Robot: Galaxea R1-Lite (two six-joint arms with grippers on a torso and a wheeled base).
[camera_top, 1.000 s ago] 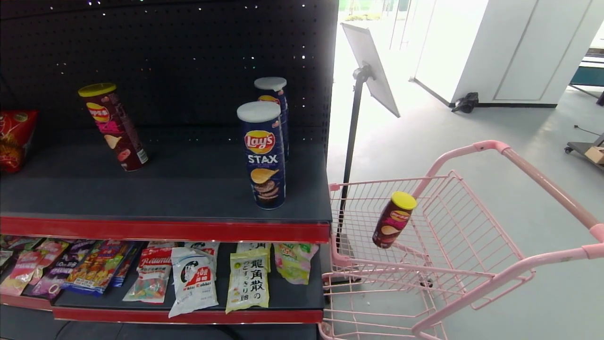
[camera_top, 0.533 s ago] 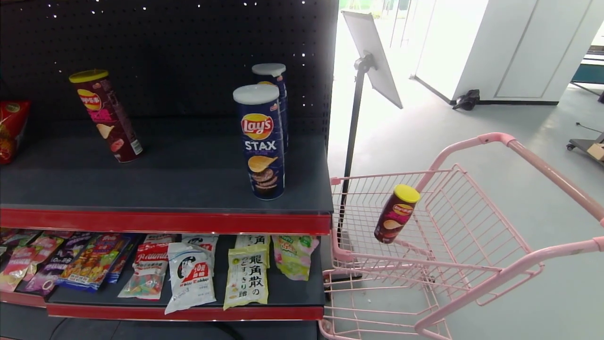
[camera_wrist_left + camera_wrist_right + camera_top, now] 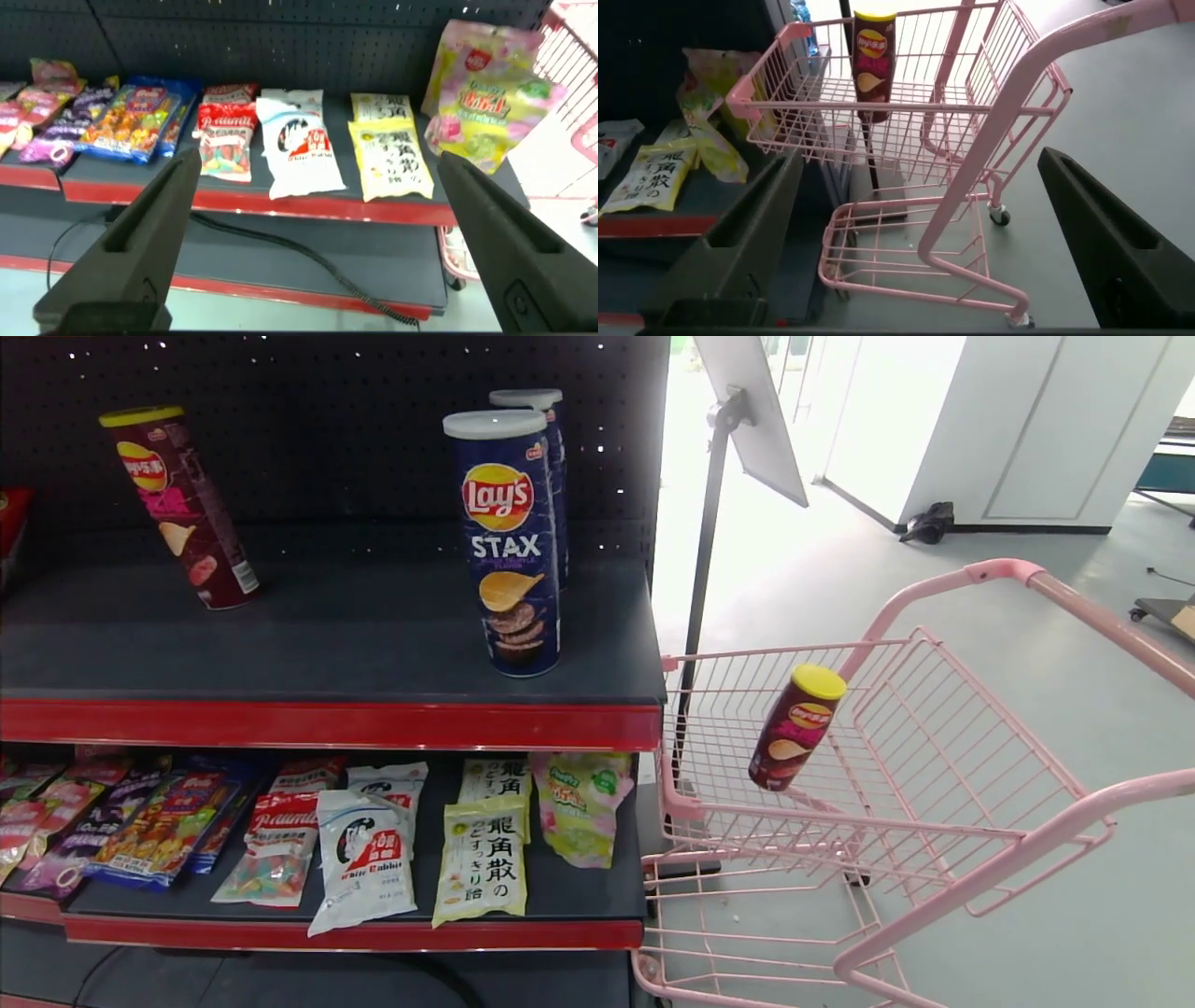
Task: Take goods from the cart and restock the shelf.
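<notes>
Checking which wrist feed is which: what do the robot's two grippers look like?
Both look alike. The left gripper and right gripper each have two matte dark grey fingers, broad at the base and tapering to blunt wedge tips, with flat, plain faces.

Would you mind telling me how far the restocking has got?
Not done yet: the upper shelf holds a maroon can, a front blue can and a rear blue can. In hand: nothing; left gripper and right gripper are open, empty. Left: the last can, in the pink cart.
</notes>
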